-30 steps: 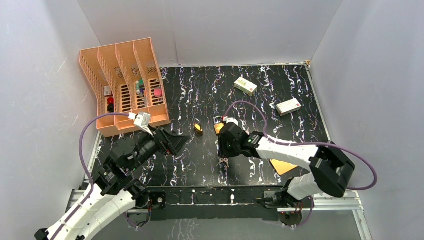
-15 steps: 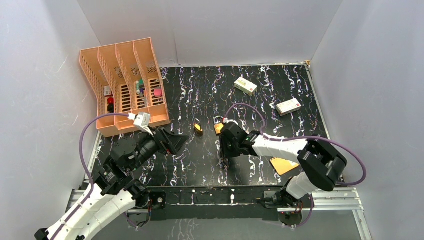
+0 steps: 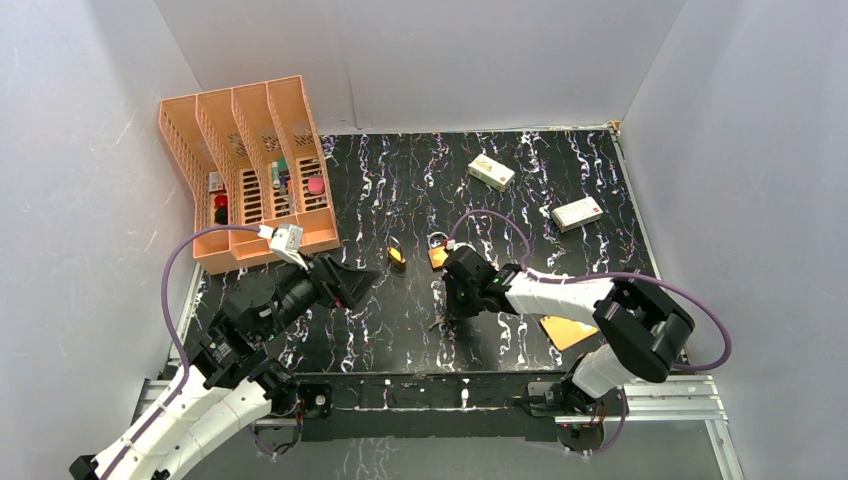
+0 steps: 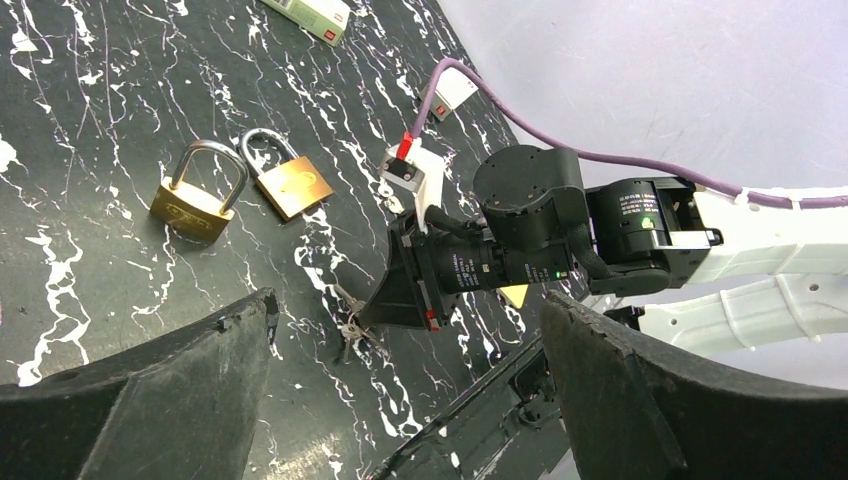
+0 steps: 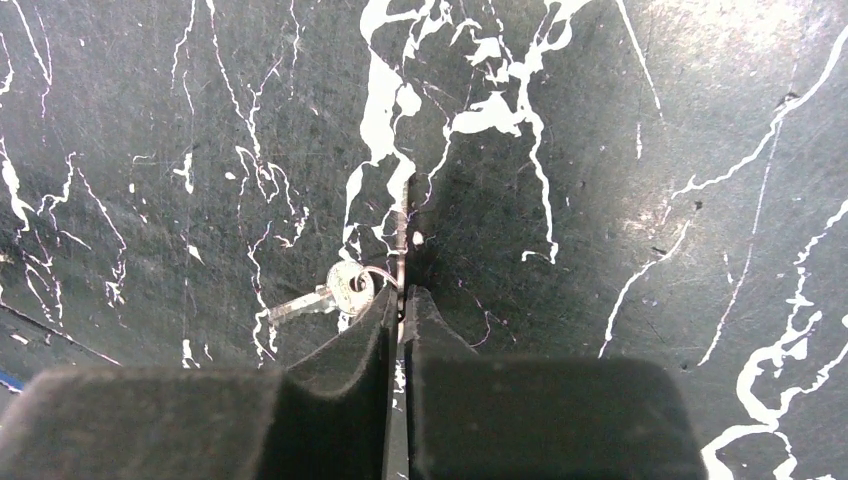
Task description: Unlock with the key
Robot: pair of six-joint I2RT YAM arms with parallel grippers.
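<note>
The key is a tiny silver bunch on a ring, lying on the black marbled table. One key lies flat and another stands edge-on, pinched between my right gripper's nearly closed fingers. From above, the right gripper points down at the bunch, just on the near side of two brass padlocks. The left wrist view shows the bunch at the right gripper's tip. My left gripper hovers wide open and empty, left of the padlocks.
An orange file rack with small items stands at the back left. Two white boxes lie at the back right. A yellow-orange card lies under the right arm near the front edge.
My right gripper has dropped onto the key bunch and its jaws have closed on a key. The left arm has not moved.
</note>
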